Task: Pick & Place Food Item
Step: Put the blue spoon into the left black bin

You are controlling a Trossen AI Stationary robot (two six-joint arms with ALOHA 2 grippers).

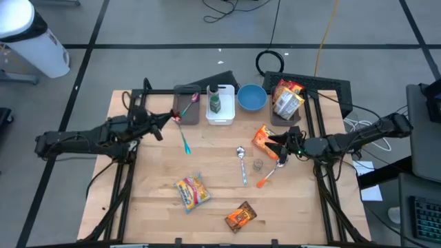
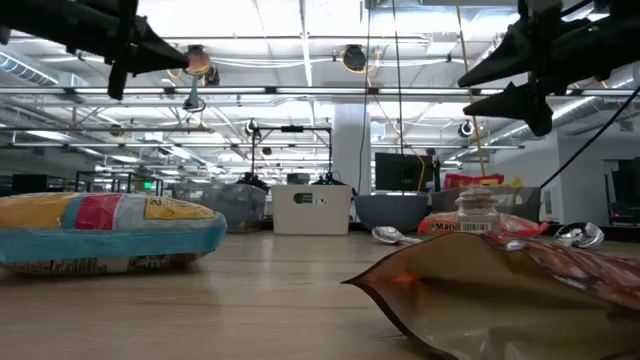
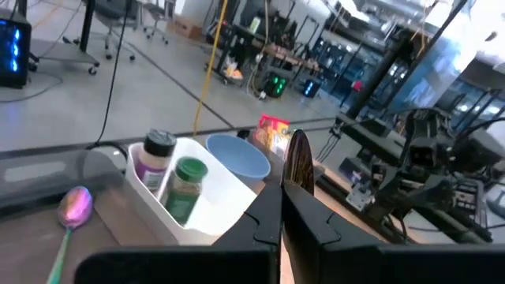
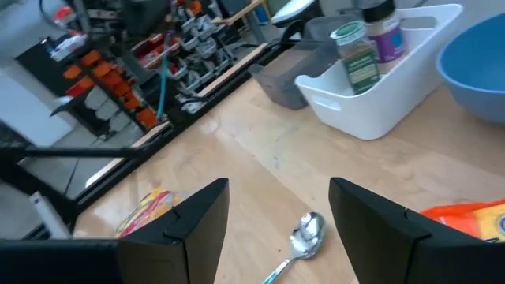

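I observe my right gripper (image 1: 279,147) raised with jaws part open and empty just right of the orange snack packet (image 1: 262,137), which lies below the blue bowl (image 1: 252,97), while my left gripper (image 1: 167,118) is closed left of that bowl.

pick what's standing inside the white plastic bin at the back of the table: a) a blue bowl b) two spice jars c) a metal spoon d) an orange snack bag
b: the white plastic bin holds two upright spice jars, a green-labelled jar and a purple-labelled jar with a dark lid, while the blue bowl sits beside the bin and the metal spoon lies on the wood.
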